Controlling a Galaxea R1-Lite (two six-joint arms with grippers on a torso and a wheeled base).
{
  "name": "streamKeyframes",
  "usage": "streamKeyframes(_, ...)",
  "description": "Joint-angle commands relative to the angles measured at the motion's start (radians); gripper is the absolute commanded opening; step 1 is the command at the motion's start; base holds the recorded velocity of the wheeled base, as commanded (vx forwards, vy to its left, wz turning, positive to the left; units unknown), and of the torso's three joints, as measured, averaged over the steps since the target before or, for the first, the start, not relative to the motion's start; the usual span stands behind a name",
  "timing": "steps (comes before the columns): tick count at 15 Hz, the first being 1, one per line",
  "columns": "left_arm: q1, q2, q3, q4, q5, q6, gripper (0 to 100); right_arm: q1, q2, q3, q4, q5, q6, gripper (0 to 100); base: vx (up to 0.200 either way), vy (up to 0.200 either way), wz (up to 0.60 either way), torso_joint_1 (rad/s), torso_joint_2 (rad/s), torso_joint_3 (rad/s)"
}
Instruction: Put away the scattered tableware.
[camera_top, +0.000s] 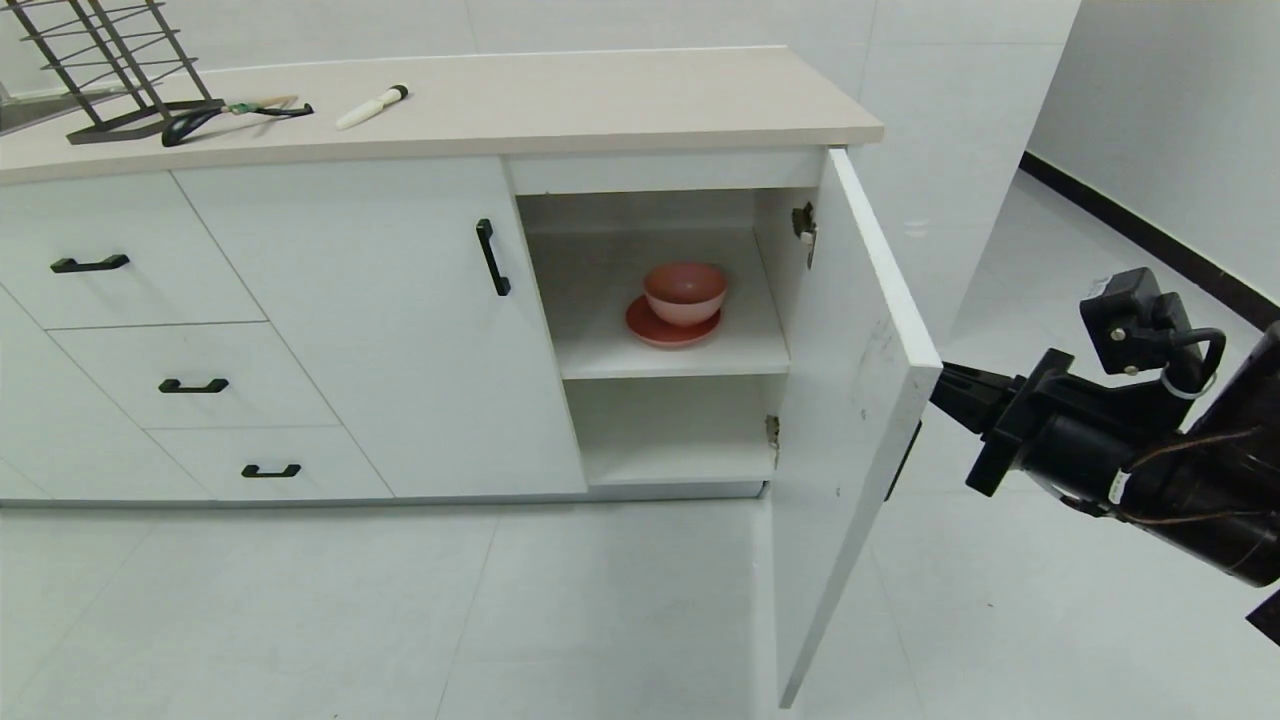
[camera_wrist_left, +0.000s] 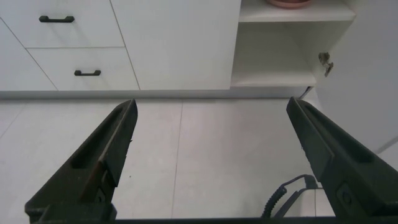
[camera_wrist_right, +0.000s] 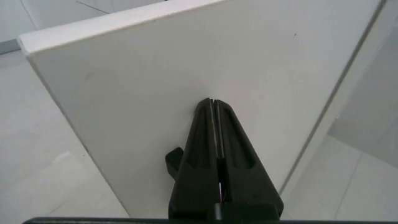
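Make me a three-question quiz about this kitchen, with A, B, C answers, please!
1. Where is the red bowl? A on the countertop; B on the red plate on the upper shelf; C on the floor.
2. How many black drawer handles are there? A one; B three; C six.
3. The fingers of the right gripper are: A shut; B wide open; C holding a spoon.
Answers: 1 B, the bowl sits on the plate on that shelf. 2 B, three show, one above another. 3 A, the fingers are pressed together at the open door.
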Motion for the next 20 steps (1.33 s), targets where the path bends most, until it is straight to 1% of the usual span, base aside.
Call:
streamKeyframes(1, 0.0, 0.0, 0.0, 0.0, 0.001, 0.0, 100, 0.032, 0.048, -0.034, -0.008, 0.001, 0.0, 0, 0.0, 0.0, 0.0, 0.0, 0.0, 0.0)
streamKeyframes(5, 0.0, 0.0, 0.0, 0.0, 0.001, -0.002, 100, 0.062, 0.106, -0.083, -0.013, 0.001, 0.0, 0, 0.0, 0.0, 0.0, 0.0, 0.0, 0.0)
streamKeyframes(11, 0.0, 0.0, 0.0, 0.0, 0.001, -0.003, 100, 0.133, 0.219, -0.223, -0.026, 0.001, 0.003, 0, 0.0, 0.0, 0.0, 0.0, 0.0, 0.0)
streamKeyframes(15, 0.0, 0.0, 0.0, 0.0, 0.001, -0.002, 100, 0.17, 0.276, -0.264, -0.029, 0.001, 0.003, 0, 0.0, 0.0, 0.0, 0.0, 0.0, 0.0)
streamKeyframes(19, 0.0, 0.0, 0.0, 0.0, 0.001, -0.002, 100, 0.182, 0.33, -0.327, -0.037, 0.001, 0.006, 0, 0.0, 0.0, 0.0, 0.0, 0.0, 0.0)
streamKeyframes(20, 0.0, 0.0, 0.0, 0.0, 0.001, 0.0, 100, 0.196, 0.356, -0.367, -0.037, 0.001, 0.007, 0, 0.0, 0.0, 0.0, 0.0, 0.0, 0.0)
